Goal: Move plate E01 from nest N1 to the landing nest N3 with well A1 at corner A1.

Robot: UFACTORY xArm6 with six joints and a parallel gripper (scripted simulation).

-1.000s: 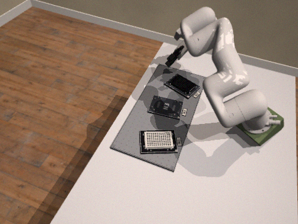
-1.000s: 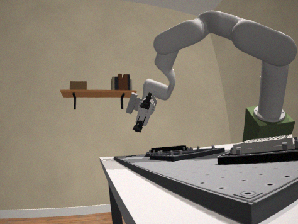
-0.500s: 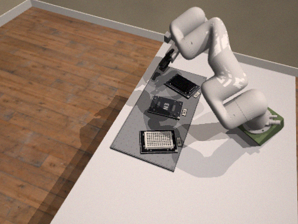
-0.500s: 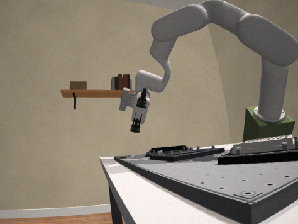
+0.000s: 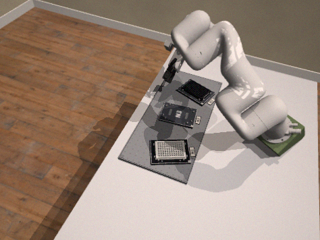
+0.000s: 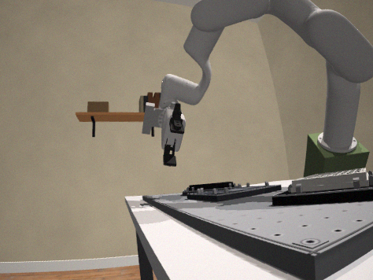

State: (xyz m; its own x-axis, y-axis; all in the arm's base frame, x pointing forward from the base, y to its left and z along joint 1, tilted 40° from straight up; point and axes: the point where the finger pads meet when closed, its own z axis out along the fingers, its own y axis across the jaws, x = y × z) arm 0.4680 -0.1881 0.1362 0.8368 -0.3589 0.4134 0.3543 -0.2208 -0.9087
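Three nests lie in a row on the grey deck (image 5: 135, 148) (image 6: 252, 224). The far nest holds a black plate (image 5: 196, 90). The middle nest (image 5: 177, 114) is empty and carries the mark N3. The near nest holds a white well plate (image 5: 170, 150) (image 6: 330, 180). I cannot read the plate labels or the small signs (image 5: 198, 119) beside the nests. My gripper (image 5: 167, 76) (image 6: 170, 158) is open and empty. It hangs high in the air, beyond the deck's far left corner and left of the black plate, fingers roughly level.
The arm's green base (image 5: 285, 138) (image 6: 334, 159) stands on the white table (image 5: 236, 209) to the right of the deck. The table's left edge runs close beside the deck, with wooden floor (image 5: 50, 101) below. A wall shelf (image 6: 110, 116) is far behind.
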